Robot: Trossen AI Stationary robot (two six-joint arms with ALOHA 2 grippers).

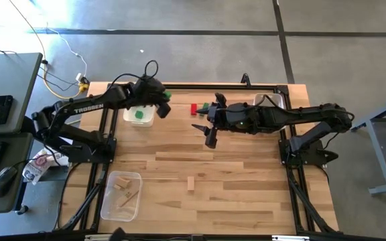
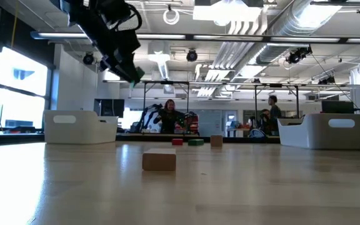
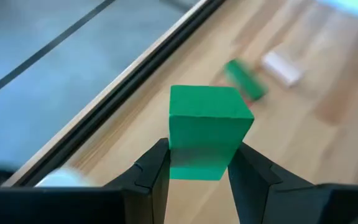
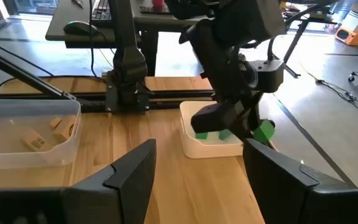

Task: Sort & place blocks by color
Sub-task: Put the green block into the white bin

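Gripping a green block (image 3: 207, 134) between its fingers, the left end effector (image 1: 163, 107) hangs just beside the white bin (image 1: 139, 117) holding green pieces. Right end effector (image 1: 210, 137) hovers released over the surface (image 1: 246, 194), near a red block (image 1: 194, 108).

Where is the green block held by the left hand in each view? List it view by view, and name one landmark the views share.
High view: green block at the left hand, beside the white bin.
Low view: upper left, in the raised hand, block at.
Left wrist view: centre, between the fingers.
Right wrist view: right of centre, over the white bin.
Shared landmark: the white bin with green pieces, in the high and right wrist views.
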